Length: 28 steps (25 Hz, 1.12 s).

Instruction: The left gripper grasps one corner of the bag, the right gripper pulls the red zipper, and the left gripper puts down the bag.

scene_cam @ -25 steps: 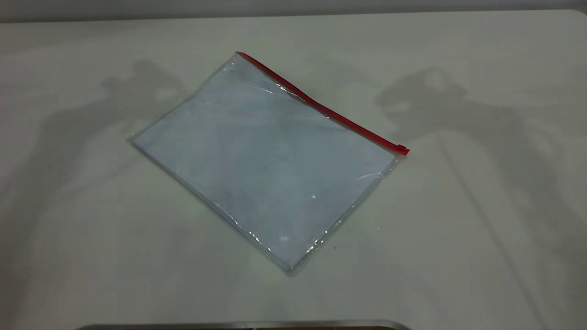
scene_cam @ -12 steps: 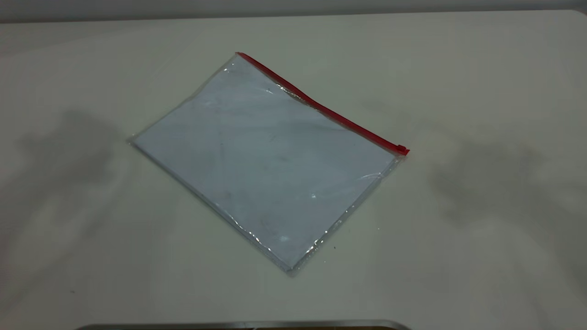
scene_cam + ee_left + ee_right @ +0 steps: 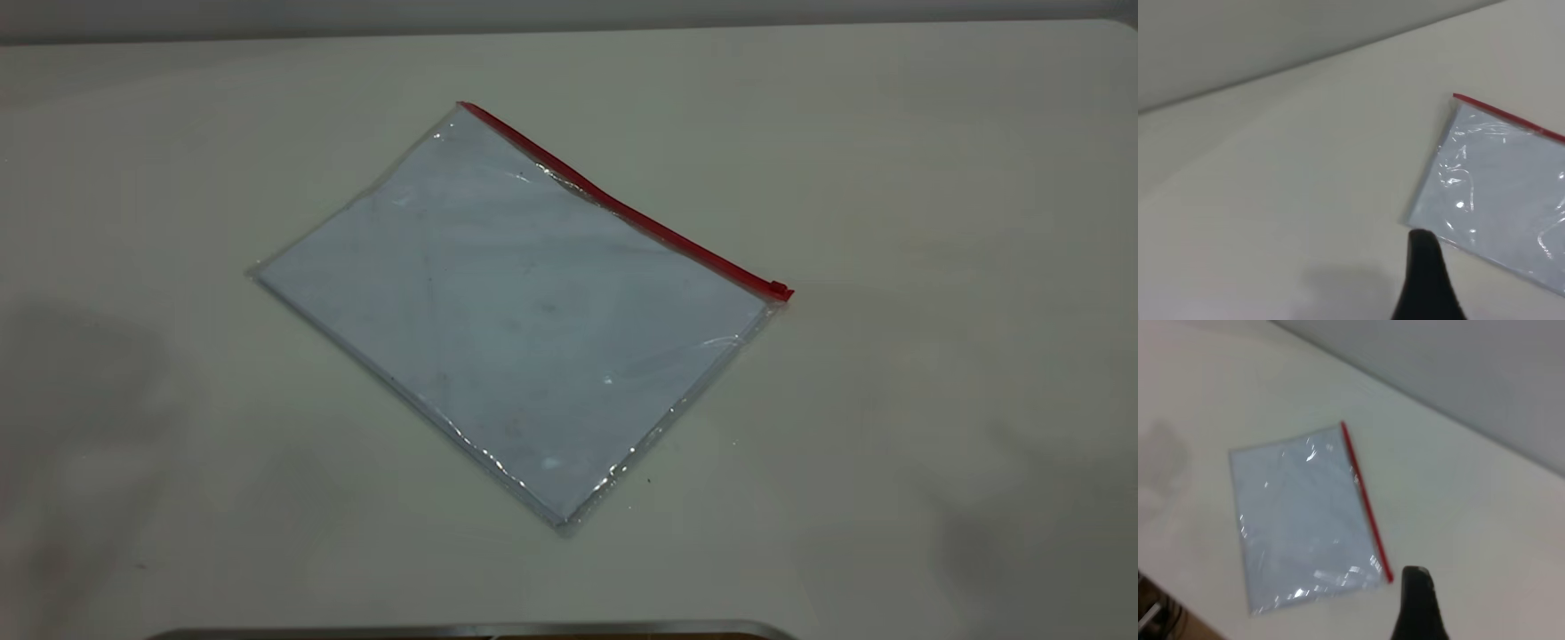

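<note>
The bag [image 3: 524, 311] lies flat on the pale table, turned diagonally, with a bluish-white sheet inside. The red zipper [image 3: 622, 209] runs along its far right edge, and the small slider tab [image 3: 780, 290] sits at the right-hand corner. Neither gripper shows in the exterior view; only faint shadows lie at the left and right front of the table. In the left wrist view the left gripper [image 3: 1426, 267] hangs above bare table, just short of a bag [image 3: 1498, 180] corner. In the right wrist view the right gripper [image 3: 1418, 600] is high above the table beside the zipper [image 3: 1365, 500] end.
A grey metal rim [image 3: 471, 629] runs along the near edge in the exterior view. The table [image 3: 933, 178] ends at a grey wall behind. Bare tabletop surrounds the bag on all sides.
The arms' shadows have slid from beside the bag outward and toward the table's front corners, fading. The bag has not moved.
</note>
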Each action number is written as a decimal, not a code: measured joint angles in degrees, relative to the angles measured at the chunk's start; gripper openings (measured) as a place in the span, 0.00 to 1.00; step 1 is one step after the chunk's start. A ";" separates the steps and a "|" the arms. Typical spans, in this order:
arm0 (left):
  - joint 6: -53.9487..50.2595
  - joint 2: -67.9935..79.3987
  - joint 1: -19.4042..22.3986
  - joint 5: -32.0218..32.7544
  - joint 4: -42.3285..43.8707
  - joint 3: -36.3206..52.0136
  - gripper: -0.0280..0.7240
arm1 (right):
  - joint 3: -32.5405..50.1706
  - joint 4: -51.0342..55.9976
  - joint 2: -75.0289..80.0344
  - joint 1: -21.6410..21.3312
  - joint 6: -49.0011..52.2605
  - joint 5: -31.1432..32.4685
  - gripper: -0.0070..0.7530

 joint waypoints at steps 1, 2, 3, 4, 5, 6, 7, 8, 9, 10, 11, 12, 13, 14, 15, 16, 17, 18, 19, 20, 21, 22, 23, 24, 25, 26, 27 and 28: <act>-1.17 -1.41 0.00 0.00 0.13 1.67 0.82 | 3.31 0.00 -2.04 0.00 0.12 0.00 0.77; -1.85 -3.02 0.00 0.00 0.27 3.50 0.82 | 5.91 0.00 -4.30 0.00 0.17 0.00 0.77; -2.14 -4.58 0.00 0.00 0.41 6.20 0.82 | 9.12 0.00 -6.33 0.00 0.17 0.00 0.77; -2.22 -6.65 0.00 0.00 0.63 9.32 0.82 | 11.85 0.00 -8.98 0.00 0.17 0.00 0.77; -2.28 -8.87 0.00 0.00 0.77 12.66 0.82 | 15.56 -0.06 -11.80 0.00 0.17 0.00 0.77; -2.38 -11.23 0.00 0.00 0.92 15.57 0.82 | 18.13 -0.06 -14.81 0.00 0.17 0.00 0.77; -2.53 -13.28 0.00 0.00 1.04 19.25 0.82 | 21.15 -0.11 -17.92 0.00 0.17 0.00 0.77; -2.66 -15.81 0.00 0.00 1.16 22.90 0.82 | 23.57 -0.11 -20.66 0.00 0.17 0.00 0.77; -2.71 -18.36 0.00 0.00 1.16 26.54 0.82 | 26.91 -0.11 -24.04 0.00 0.17 0.00 0.77; -2.71 -20.50 0.00 0.00 1.22 29.52 0.82 | 29.26 -0.11 -26.84 0.00 0.17 0.00 0.77; -2.71 -23.06 0.00 0.00 1.22 32.92 0.82 | 31.62 -0.11 -30.09 0.00 0.17 0.00 0.77; -2.71 -25.62 0.00 0.00 1.22 36.16 0.82 | 34.32 -0.05 -33.21 0.00 0.17 0.00 0.77; -2.71 -28.15 0.00 0.00 1.22 38.73 0.82 | 37.31 -0.10 -36.14 0.00 0.17 0.00 0.77; -2.71 -30.25 0.00 0.00 1.22 41.61 0.82 | 39.34 -0.10 -38.38 0.00 0.17 0.00 0.77; -2.71 -32.75 0.00 0.00 1.22 44.31 0.82 | 41.66 -0.29 -41.24 0.00 0.11 0.00 0.77; -2.71 -35.24 0.00 0.00 1.22 46.76 0.82 | 43.83 -0.66 -43.05 0.00 -0.03 -0.21 0.77; -2.65 -37.27 0.00 0.00 1.26 48.64 0.82 | 45.55 -1.16 -44.74 0.00 -0.09 -0.67 0.77; -2.65 -39.66 0.00 0.00 1.26 50.71 0.82 | 47.11 -1.78 -46.51 0.00 -0.14 -1.21 0.77; -2.65 -42.03 0.00 0.00 1.26 52.65 0.82 | 48.83 -2.49 -48.07 0.00 -0.24 -1.69 0.77; -2.65 -44.35 0.00 0.00 1.26 54.15 0.82 | 50.58 -3.18 -49.41 0.00 -0.24 -1.98 0.77; -2.65 -46.28 0.00 0.00 1.32 55.80 0.82 | 51.63 -3.84 -50.59 0.00 -0.31 -2.23 0.77; -2.61 -48.55 0.00 0.00 1.32 57.35 0.82 | 52.77 -4.27 -51.64 0.00 -0.31 -2.52 0.77; -2.49 -50.80 0.00 0.00 1.37 58.73 0.82 | 53.87 -4.47 -52.48 0.00 -0.31 -2.80 0.77; -2.50 -53.01 0.00 0.00 1.42 59.80 0.81 | 54.75 -4.54 -53.31 0.00 -0.31 -2.92 0.77; -2.43 -54.78 0.00 0.00 1.42 60.99 0.82 | 55.67 -4.58 -54.52 0.00 -0.31 -3.38 0.77; -2.43 -56.79 0.00 0.00 1.42 62.04 0.82 | 56.29 -4.67 -55.56 0.00 -0.31 -3.47 0.77; -2.37 -58.65 0.00 0.00 1.49 62.79 0.82 | 56.57 -4.69 -56.38 0.00 -0.31 -3.61 0.77; -2.37 -60.10 0.00 0.00 1.49 63.69 0.82 | 56.63 -4.69 -57.18 0.00 -0.31 -3.68 0.77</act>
